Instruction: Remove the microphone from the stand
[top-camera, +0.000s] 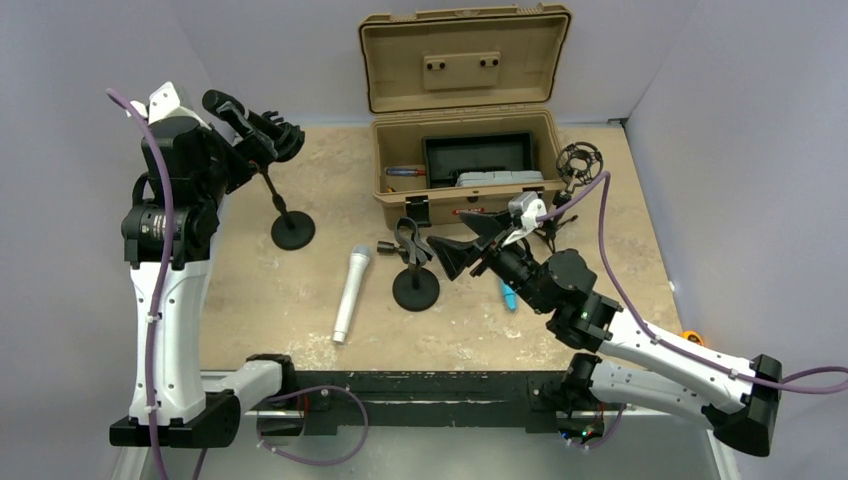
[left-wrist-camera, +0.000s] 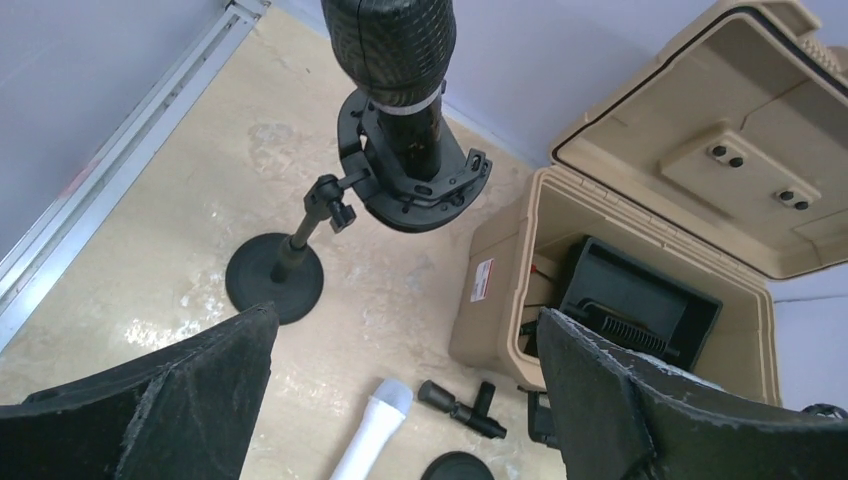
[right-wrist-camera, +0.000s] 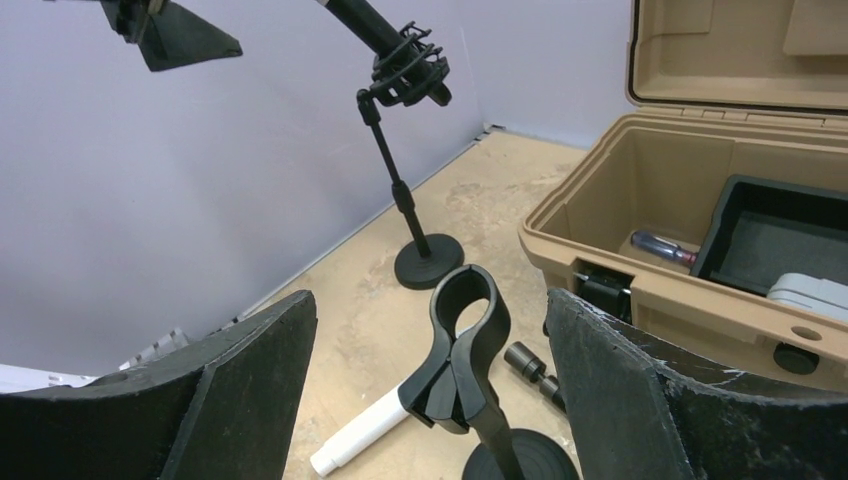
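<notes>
Your mic stand (top-camera: 290, 228) sits back left with the microphone (top-camera: 228, 106) up in its mount. The case (top-camera: 500, 200) is back centre, a tray (top-camera: 478, 158) inside it. In front of the case stands a clip stand (top-camera: 415, 287), and a loose mic (top-camera: 351, 293) lies just left of that.

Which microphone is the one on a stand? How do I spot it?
Find the big tan case at the back of the table, then look left to the stand. The black microphone sits tilted in the round cradle on top; the white microphone lies flat on the table beside an empty stand.
</notes>
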